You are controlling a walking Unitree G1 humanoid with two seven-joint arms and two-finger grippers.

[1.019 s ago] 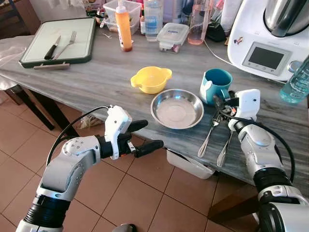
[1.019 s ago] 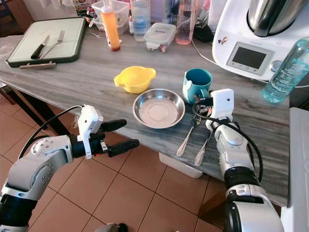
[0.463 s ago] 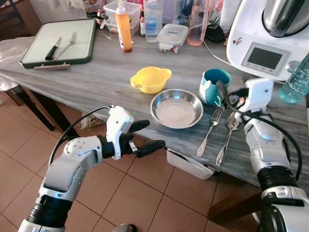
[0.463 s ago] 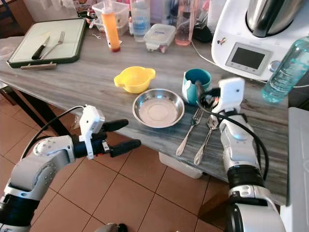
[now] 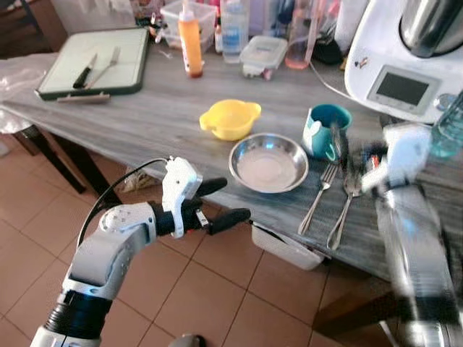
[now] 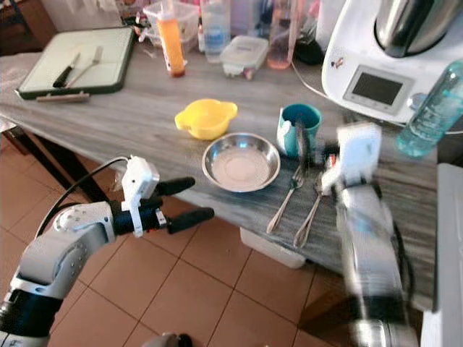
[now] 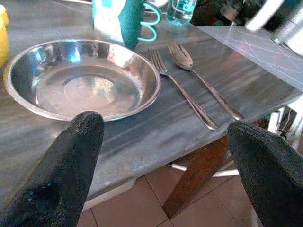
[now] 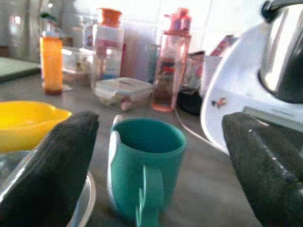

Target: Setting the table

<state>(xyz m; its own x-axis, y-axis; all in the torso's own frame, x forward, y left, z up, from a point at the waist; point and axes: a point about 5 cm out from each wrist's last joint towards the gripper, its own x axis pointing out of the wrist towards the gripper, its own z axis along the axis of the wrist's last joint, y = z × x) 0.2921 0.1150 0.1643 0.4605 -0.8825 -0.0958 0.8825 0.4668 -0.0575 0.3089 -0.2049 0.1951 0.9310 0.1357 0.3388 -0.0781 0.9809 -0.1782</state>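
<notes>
On the desk (image 5: 145,119): we see a steel bowl (image 5: 268,161) with a fork (image 5: 318,196) and spoon (image 5: 343,210) just beside it.
Teal mug (image 5: 327,129): behind the cutlery, near a yellow bowl (image 5: 230,118).
Left pincer (image 5: 221,203): our fingers spread wide, empty, off the desk edge.
Right pincer (image 8: 156,161): our fingers wide apart, empty, facing the mug; arm blurred.

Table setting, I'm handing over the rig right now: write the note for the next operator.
Left gripper: open, empty, held off the table's near edge, short of the steel bowl.
Right gripper: open, empty, raised by the teal mug; arm blurred, in motion.
Placed: fork and spoon side by side right of the bowl, mug behind them, yellow bowl behind the steel one.
Left: another fork and a knife lie on the green tray at the far left.
</notes>
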